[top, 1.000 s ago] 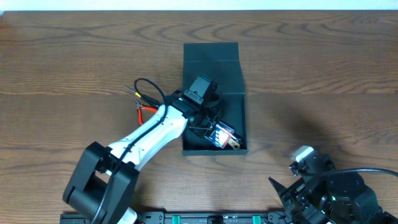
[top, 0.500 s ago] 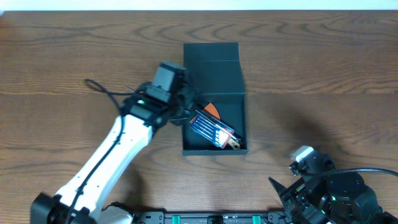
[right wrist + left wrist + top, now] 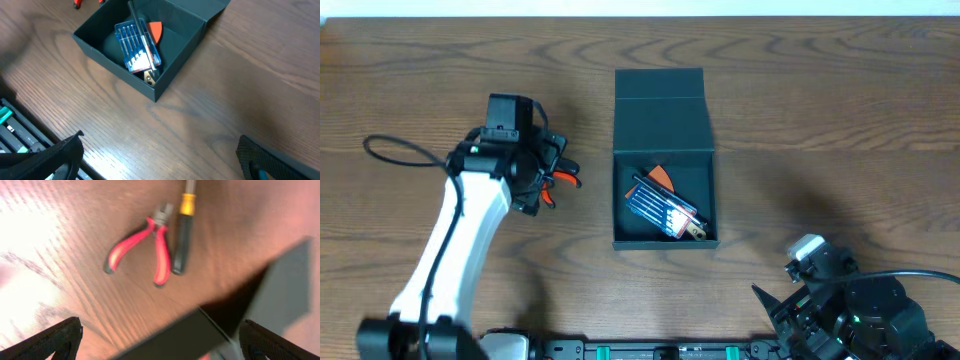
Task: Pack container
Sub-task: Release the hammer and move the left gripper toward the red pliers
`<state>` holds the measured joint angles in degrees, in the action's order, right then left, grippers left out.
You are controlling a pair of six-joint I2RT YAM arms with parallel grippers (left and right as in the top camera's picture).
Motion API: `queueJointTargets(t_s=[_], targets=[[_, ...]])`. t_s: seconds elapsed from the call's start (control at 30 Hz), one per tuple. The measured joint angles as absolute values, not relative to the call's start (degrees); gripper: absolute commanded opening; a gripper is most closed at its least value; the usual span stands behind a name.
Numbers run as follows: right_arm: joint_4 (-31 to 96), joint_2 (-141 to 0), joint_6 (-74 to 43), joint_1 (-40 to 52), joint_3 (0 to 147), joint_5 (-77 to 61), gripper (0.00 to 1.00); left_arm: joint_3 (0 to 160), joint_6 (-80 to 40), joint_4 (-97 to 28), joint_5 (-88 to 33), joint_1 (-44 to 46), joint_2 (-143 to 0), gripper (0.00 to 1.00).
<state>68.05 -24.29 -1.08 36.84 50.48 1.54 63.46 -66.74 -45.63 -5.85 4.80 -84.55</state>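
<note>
Brown wood grain is covering the whole desk (image 3: 840,120), and a thin white strip is showing beyond its far edge. Strong light is making a pale patch on the wood in the left wrist view. A dark rail (image 3: 650,350) with green parts is running along the near edge.

The container (image 3: 665,240) is sitting near the middle of the desk, a little toward the far edge. Its lid (image 3: 660,110) is standing open on the far side. A blue pack (image 3: 665,208) and an orange piece (image 3: 663,176) are lying inside it, toward the near wall.

The left gripper (image 3: 545,168) is hovering over the desk, left of the container and apart from it. Its fingers (image 3: 45,340) are spreading wide and holding nothing. Under it, red pliers (image 3: 145,245) and a screwdriver (image 3: 181,235) are lying just beside each other on the bare wood. A black cable (image 3: 390,150) is looping toward the left edge.

The right gripper (image 3: 160,157) is resting by the near right corner, well apart from the container. Its fingers (image 3: 45,155) are also spreading wide, with only bare wood showing between them.
</note>
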Motion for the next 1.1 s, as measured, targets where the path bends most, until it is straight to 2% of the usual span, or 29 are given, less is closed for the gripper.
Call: queueJointTargets(t_s=[0.27, 0.4, 0.73, 0.83, 1.0, 1.1], targets=[[68.05, -24.29, -1.08, 36.84, 50.48, 1.56, 0.99, 63.46, -61.58, -46.63, -10.09, 1.08, -95.66, 1.0], [68.05, -24.29, -1.06, 36.84, 50.48, 1.54, 0.99, 63.46, -58.33, -50.74, -11.77, -0.47, -98.56, 0.89], [68.05, -24.29, -1.08, 36.86, 50.48, 1.54, 0.99, 63.46, -45.52, -49.8, -12.75, -3.92, -102.56, 0.83], [68.05, -24.29, -1.08, 36.84, 50.48, 1.54, 0.99, 63.46, -41.17, -48.73, -12.95, -3.92, -104.14, 0.75], [68.05, -24.29, -1.08, 36.84, 50.48, 1.54, 0.99, 63.46, -35.68, -46.57, -13.08, -3.92, -106.41, 0.72], [68.05, -24.29, -1.08, 36.84, 50.48, 1.54, 0.99, 63.48, -34.15, -46.22, -13.08, -3.92, -107.24, 0.63]])
